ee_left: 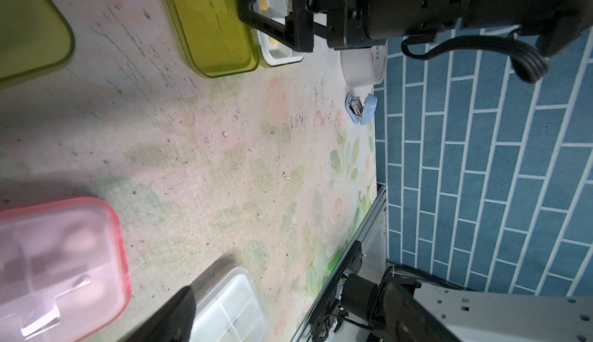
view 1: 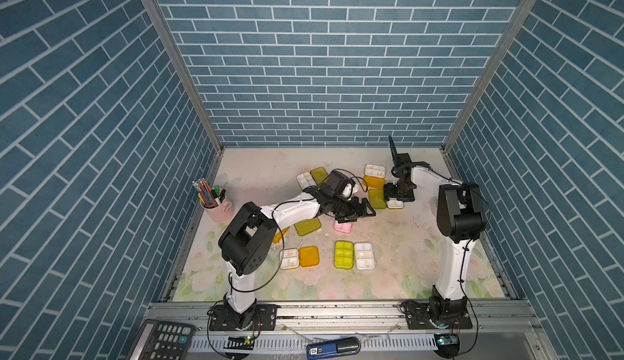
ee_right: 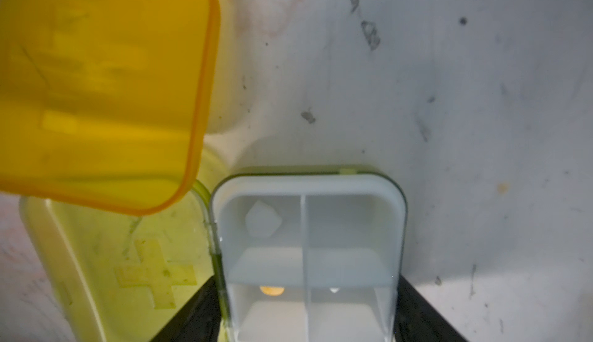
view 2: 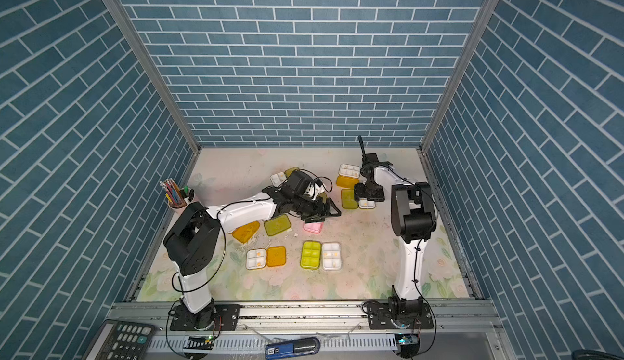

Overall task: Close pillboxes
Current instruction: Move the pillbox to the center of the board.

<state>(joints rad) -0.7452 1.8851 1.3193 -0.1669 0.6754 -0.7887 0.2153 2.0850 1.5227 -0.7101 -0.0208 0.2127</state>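
**While Its Lid Lies Flat, a Pillbox Waits Between Wide Jaws**

Toward the bench's (view 1: 405, 246) far right, the right gripper (ee_right: 305, 284) stands wide astride a white tray (ee_right: 308, 181), its yellow-green lid (ee_right: 128, 260) flat alongside. The left gripper (view 1: 358, 214), jaws apart, hovers over a pink-lidded pillbox (view 1: 343, 228). A squeeze could skid the tray, and the neighbouring orange lid (ee_right: 96, 83) may block the swing. The right wrist view shows that overlap and a pill (ee_right: 272, 290); a top view shows another open pillbox (view 1: 289, 258).

White-and-black left arm (view 1: 293, 208) stretches low, away from its black base plate (view 1: 266, 317), left end effector (view 1: 357, 213) open. The right arm (view 1: 454, 267), well apart from that plate, stands elbow-high, right end effector (view 1: 396, 199) pointing down, fingers parted.
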